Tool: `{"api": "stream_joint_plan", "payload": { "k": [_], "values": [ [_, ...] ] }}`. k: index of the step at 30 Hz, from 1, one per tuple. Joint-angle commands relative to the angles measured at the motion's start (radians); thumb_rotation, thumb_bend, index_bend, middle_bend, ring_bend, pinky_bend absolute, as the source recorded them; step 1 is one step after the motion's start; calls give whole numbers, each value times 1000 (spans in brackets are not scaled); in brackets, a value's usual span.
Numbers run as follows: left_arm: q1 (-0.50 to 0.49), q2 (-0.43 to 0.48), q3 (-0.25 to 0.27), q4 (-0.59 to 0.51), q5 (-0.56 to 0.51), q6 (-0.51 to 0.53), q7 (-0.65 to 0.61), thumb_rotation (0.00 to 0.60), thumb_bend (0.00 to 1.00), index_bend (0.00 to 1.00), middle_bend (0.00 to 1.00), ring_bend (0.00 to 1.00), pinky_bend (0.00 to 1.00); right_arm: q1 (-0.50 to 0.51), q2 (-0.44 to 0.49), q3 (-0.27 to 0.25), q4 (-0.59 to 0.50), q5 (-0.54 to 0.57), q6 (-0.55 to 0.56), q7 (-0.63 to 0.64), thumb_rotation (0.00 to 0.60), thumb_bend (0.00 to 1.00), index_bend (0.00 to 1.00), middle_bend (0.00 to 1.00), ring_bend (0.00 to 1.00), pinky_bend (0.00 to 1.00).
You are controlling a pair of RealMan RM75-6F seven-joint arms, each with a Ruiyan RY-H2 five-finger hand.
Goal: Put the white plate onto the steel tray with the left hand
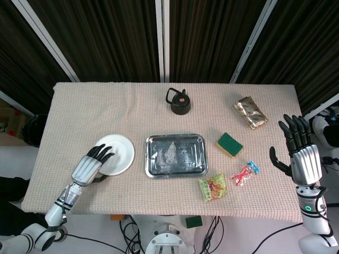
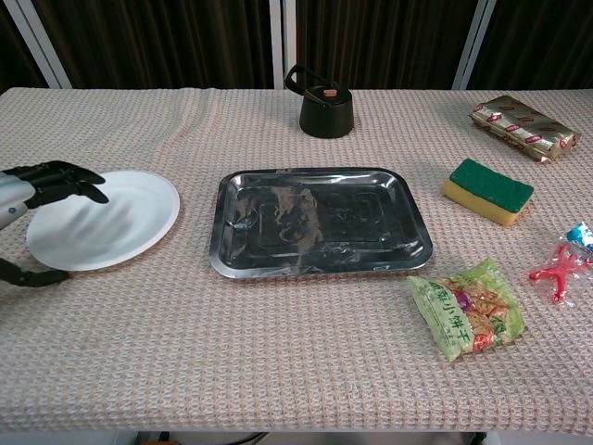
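Observation:
The white plate lies flat on the table, left of the empty steel tray. My left hand reaches over the plate's left rim. Its fingers are spread just above the plate and cast a shadow on it. The thumb sits low beside the near rim. Nothing shows the plate lifted or clamped. My right hand is raised off the table's right edge with its fingers spread and nothing in it; the chest view does not show it.
A black kettle stands behind the tray. To the tray's right are a green-and-yellow sponge, a foil snack packet, a red-blue candy wrapper and a green snack bag.

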Motion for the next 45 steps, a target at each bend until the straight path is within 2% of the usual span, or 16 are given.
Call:
{"api": "stream_joint_plan", "payload": {
  "k": [1,7,14,18,25,45],
  "values": [
    [1,-48,-13,74,20,51,-30,600,162,270,137,51,161,2,-1,0,1,2,-6,-1,600,498,0,0,0,0],
    [-5,-87,-16,154,16,44,-68,600,205,339,151,52,161,4,-13,-6,13,5,-17,4,600,498,0,0,0,0],
    [-18,-128,-25,245,8,35,-112,600,337,431,163,51,161,4,-11,-3,12,4,-13,-3,600,498,0,0,0,0],
    [-19,-148,-24,287,12,50,-129,600,378,536,189,52,161,3,-9,-2,12,9,-15,-3,600,499,0,0,0,0],
    [-19,-157,-21,312,18,77,-152,600,383,700,225,52,161,3,-16,-3,25,15,-20,7,600,498,0,0,0,0],
    [-11,-180,-48,389,23,242,-261,600,389,780,287,70,162,8,-23,-6,27,13,-27,-1,600,499,0,0,0,0]
  ]
}}
